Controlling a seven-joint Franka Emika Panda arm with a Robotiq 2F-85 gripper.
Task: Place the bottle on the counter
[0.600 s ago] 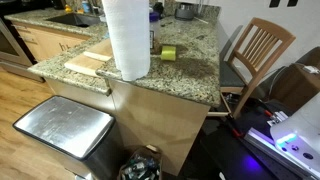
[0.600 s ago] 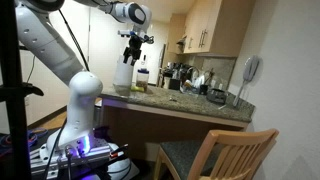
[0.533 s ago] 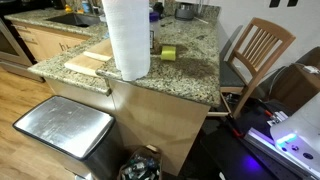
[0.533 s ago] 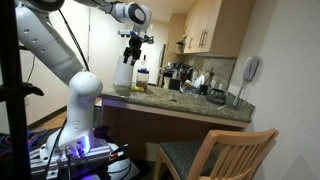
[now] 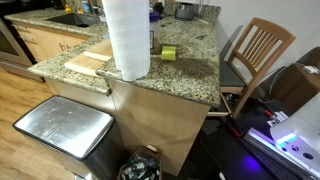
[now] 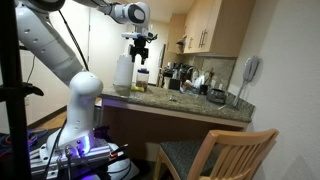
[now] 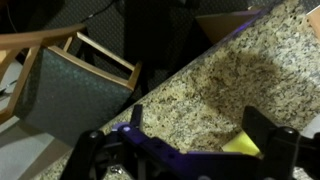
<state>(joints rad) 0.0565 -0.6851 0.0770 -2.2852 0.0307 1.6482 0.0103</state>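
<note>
Bottle stood upright on the counter, below the claw but off to one side and outside its grasp. Claw was released: in the wrist view its fingers were spread wide, with mostly speckled granite showing between them. A yellow-green item showed just inside one finger; its identity could not be confirmed. Paper towel roll stood just beside the bottle, below the claw and off to one side. Wooden chair stood past the counter edge, well apart from the claw
</note>
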